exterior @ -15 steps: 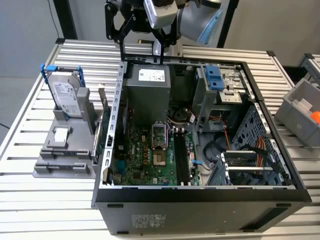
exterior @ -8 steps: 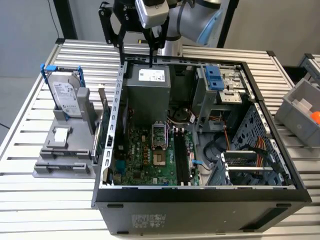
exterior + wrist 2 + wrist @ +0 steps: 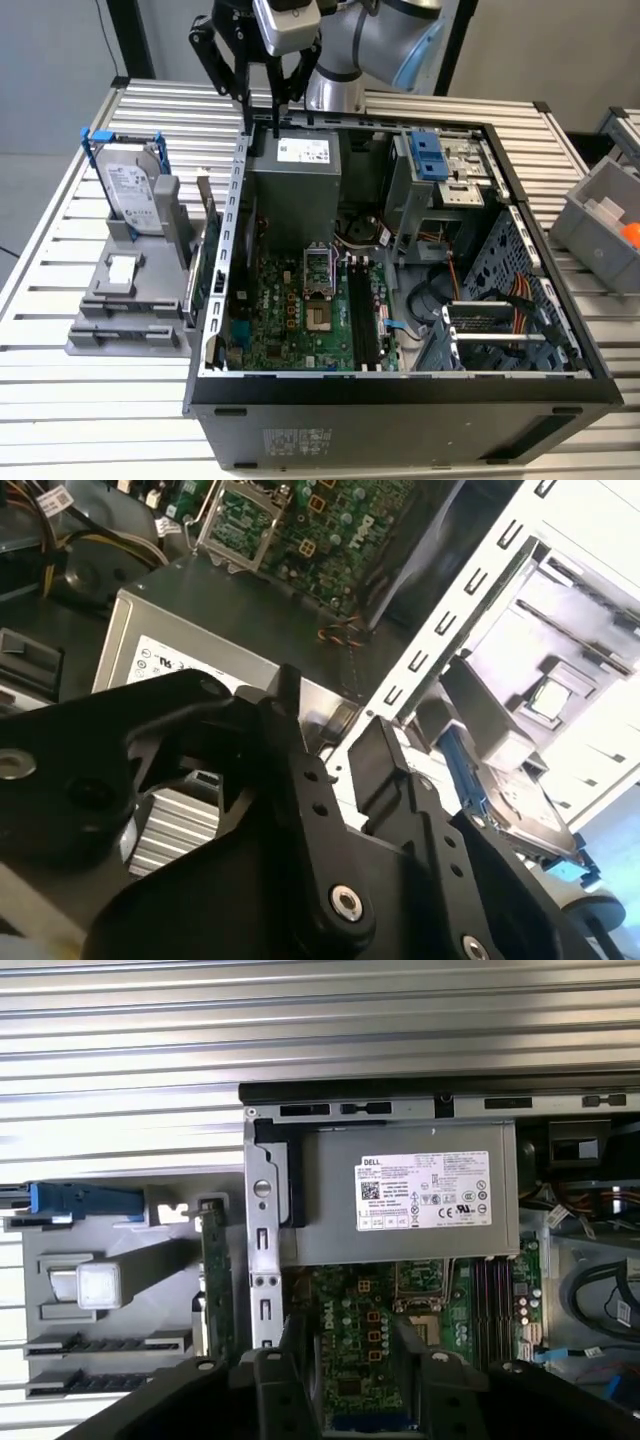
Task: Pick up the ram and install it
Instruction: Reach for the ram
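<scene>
Hovering above the rear wall of the one open computer case (image 3: 400,415) in the exterior view, the single gripper (image 3: 263,115) has its two fingers spread apart with nothing between them. The one ram (image 3: 198,265) stands on edge in the grey holder (image 3: 125,320), just beside the case. In the second wrist view both fingers (image 3: 300,780) are parted and empty. In the first wrist view the ram (image 3: 212,1270) sits between the holder and the case wall.

The arm (image 3: 372,42) reached over from behind, gripper (image 3: 263,118) pointed straight down, its black fingers (image 3: 415,1355) spread apart, empty.
</scene>
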Motion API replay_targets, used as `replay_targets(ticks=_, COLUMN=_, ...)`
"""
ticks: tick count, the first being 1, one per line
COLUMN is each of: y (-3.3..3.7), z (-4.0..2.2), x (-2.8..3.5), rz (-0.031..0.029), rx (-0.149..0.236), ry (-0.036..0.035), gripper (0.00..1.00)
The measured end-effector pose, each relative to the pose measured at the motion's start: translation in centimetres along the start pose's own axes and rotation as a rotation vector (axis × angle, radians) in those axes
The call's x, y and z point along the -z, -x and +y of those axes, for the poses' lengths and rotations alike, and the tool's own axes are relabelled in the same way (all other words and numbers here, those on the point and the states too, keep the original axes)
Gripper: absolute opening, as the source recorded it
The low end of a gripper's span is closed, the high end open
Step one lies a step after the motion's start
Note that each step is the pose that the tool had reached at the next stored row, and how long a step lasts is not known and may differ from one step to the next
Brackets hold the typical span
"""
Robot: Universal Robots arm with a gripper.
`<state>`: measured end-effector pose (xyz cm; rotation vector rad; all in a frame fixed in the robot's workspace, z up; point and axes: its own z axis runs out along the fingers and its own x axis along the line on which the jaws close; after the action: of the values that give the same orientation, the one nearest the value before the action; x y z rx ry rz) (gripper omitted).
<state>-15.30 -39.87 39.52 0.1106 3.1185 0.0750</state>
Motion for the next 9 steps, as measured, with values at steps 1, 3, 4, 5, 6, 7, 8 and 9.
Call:
replay_targets(ticks=1, y=-0.11, z=-0.01, x=0.0, rz=0.0, rx=0.0, ry=0.0, gripper=0.0)
replay_targets(ticks=3, y=-0.37, z=-0.03, x=0.01, rz=0.0, rx=0.0, ry=0.0, gripper=0.0)
replay_targets(ticks=4, y=-0.5, z=-0.04, x=0.01, rz=0.0001, rx=0.0, ry=0.0, gripper=0.0)
replay_targets(ticks=5, y=-0.63, z=-0.04, x=0.01, rz=0.0001, rx=0.0, ry=0.0, gripper=0.0)
replay_targets(ticks=6, y=-0.76, z=-0.05, x=0.01, rz=0.0001, rx=0.0, ry=0.0, gripper=0.0)
replay_targets(ticks=7, y=-0.9, z=-0.06, x=0.02, rz=0.0001, rx=0.0, ry=0.0, gripper=0.0)
replay_targets(ticks=8, y=-1.05, z=-0.07, x=0.02, rz=0.0002, rx=0.0, ry=-0.0001, gripper=0.0)
replay_targets(ticks=9, y=-1.18, z=-0.08, x=0.03, rz=0.0002, rx=0.0, ry=-0.0001, gripper=0.0)
